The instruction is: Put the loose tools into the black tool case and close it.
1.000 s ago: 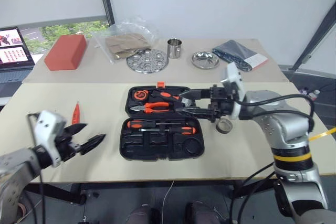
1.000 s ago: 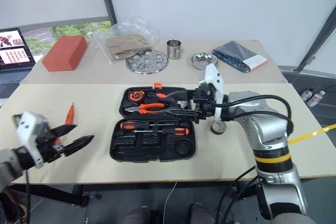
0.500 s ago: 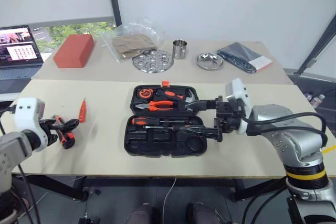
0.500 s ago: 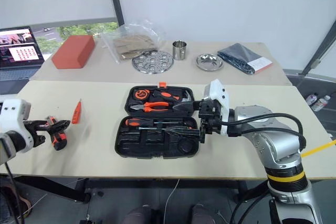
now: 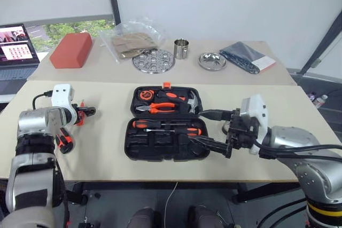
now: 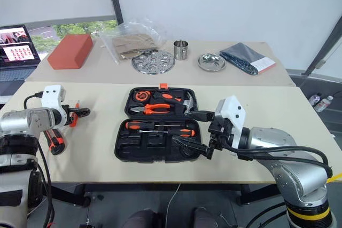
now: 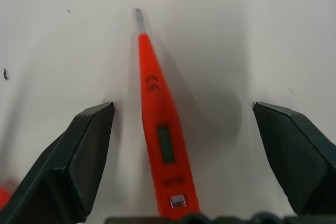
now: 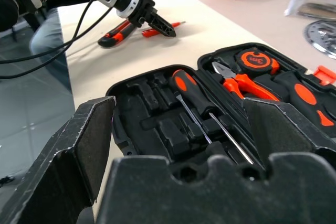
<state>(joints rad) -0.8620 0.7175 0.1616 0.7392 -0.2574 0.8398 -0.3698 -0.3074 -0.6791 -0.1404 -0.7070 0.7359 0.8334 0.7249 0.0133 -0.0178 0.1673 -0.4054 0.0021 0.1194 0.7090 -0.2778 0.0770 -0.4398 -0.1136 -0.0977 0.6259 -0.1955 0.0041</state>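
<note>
Straddling the orange tester [image 7: 160,140] lengthwise on the tabletop [image 7: 273,35], my wide-open left hand [image 7: 184,156] is farther from me than the right.

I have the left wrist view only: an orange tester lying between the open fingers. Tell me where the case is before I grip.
Observer: The black tool case lies open on the same table, to the robot's right of the orange tester and the left end effector.
Operator: Report any other loose tool near me.
Observer: A chunky utility knife lies on the table beside the left arm, nearer the robot than the tester.
Operator: Say where the other arm is.
Observer: The right end effector is open, reaching over the case's right side and holding nothing.
</note>
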